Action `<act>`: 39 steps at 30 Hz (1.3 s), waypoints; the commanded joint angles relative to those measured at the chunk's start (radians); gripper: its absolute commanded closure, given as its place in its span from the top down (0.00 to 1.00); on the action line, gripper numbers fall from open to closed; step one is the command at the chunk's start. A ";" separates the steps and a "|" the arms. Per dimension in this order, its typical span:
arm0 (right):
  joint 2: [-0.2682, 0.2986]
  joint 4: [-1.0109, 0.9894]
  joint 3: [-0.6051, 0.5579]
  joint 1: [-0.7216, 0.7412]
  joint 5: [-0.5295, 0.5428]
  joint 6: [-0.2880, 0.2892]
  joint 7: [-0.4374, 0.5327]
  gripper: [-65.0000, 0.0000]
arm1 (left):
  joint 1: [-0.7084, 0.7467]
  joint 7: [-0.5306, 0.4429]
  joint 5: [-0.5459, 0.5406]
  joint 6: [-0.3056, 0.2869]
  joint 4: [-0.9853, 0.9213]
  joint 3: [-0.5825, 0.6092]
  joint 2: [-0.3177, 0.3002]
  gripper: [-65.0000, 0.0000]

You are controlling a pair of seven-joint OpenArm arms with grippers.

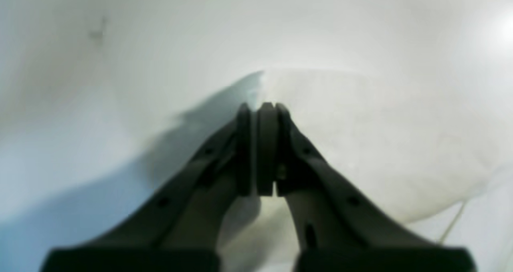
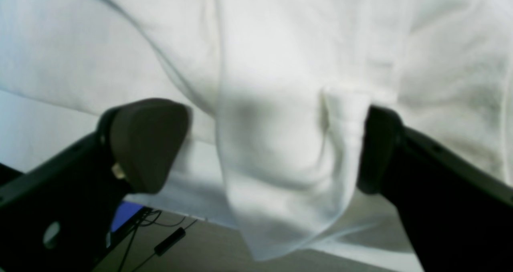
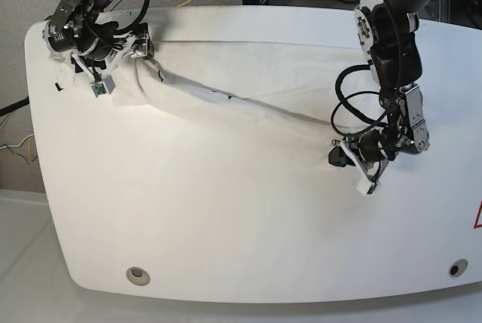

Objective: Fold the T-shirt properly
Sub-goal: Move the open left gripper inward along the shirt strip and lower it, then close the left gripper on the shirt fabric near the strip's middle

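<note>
The large white soft cotton T-shirt (image 3: 226,105) is spread loosely across the far half of the glossy white tabletop (image 3: 226,240), bunched at one far corner and drawn into a long diagonal ridge toward the opposite side. That ridge is judged to come from the cloth being stretched between the two arms, so the garment can be straightened before any fold is made.

The left gripper (image 1: 262,107), in dark plastic, is seen clenched tight in its wrist view, pad against pad, at the edge of a raised white fold. Whether cloth is actually pinched between the pads cannot be told, since the view is blurred though a fold of the fabric is visible running up to them.

The right gripper (image 2: 276,148) is held wide apart at the bunched corner, with a hanging flap of the shirt lying between its dark pads (image 2: 146,144). One pad is touched by the flap's hem, the other stands apart from it. This placement is judged to be a straddle of the fabric in readiness for a pinch; nothing is gripped there yet.
</note>
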 commanded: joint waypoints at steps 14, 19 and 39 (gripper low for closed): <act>0.007 0.009 0.004 0.023 -0.010 -0.002 -0.007 0.99 | -0.029 0.061 0.036 0.013 0.010 0.000 -0.065 0.05; 0.005 0.009 0.004 0.025 -0.010 -0.002 -0.007 0.99 | -0.038 0.081 0.035 0.013 0.017 -0.002 -0.066 0.05; 0.002 0.008 0.004 0.054 -0.010 -0.002 -0.007 0.99 | -0.044 0.237 0.035 0.013 0.238 -0.002 -0.030 0.05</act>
